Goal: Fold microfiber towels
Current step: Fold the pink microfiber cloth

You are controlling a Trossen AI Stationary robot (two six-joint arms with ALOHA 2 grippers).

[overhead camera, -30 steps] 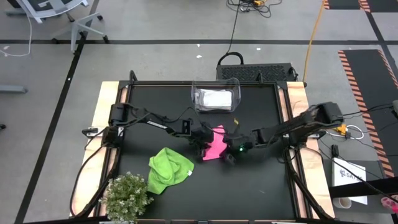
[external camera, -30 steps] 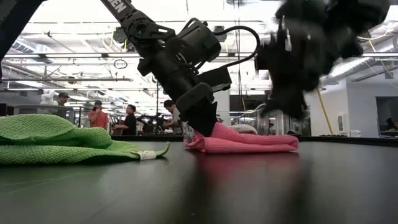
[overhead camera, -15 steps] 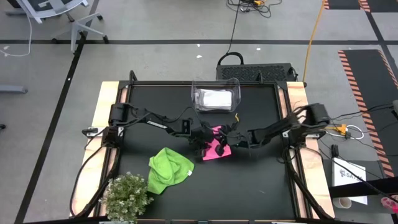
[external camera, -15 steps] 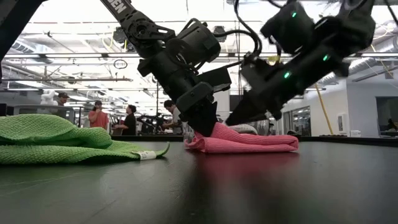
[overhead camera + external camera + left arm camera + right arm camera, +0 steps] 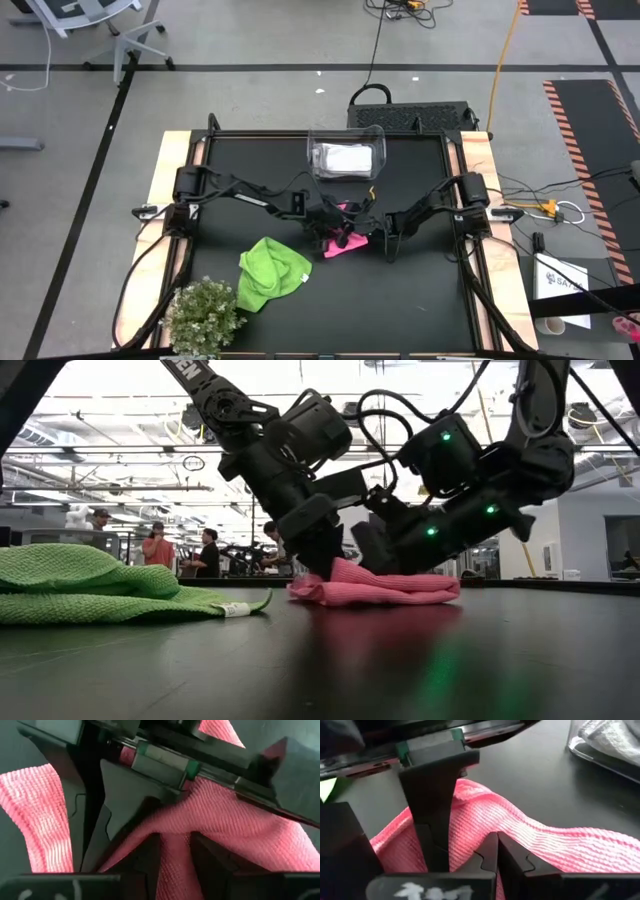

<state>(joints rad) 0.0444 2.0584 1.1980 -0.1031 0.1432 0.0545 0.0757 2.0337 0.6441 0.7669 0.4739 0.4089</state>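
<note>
My right gripper [image 5: 368,226] has swung in, fingers together, against the pink towel [image 5: 343,241] mid-counter; my left gripper [image 5: 335,234] clamps its fold. Mid-fold, I judge; next, press the crease flat.

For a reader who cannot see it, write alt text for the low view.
Two dark robot arms meet over a folded pink towel on a black table: the left gripper pinches its near end, the right gripper is shut beside it. A crumpled green towel lies left.
</note>
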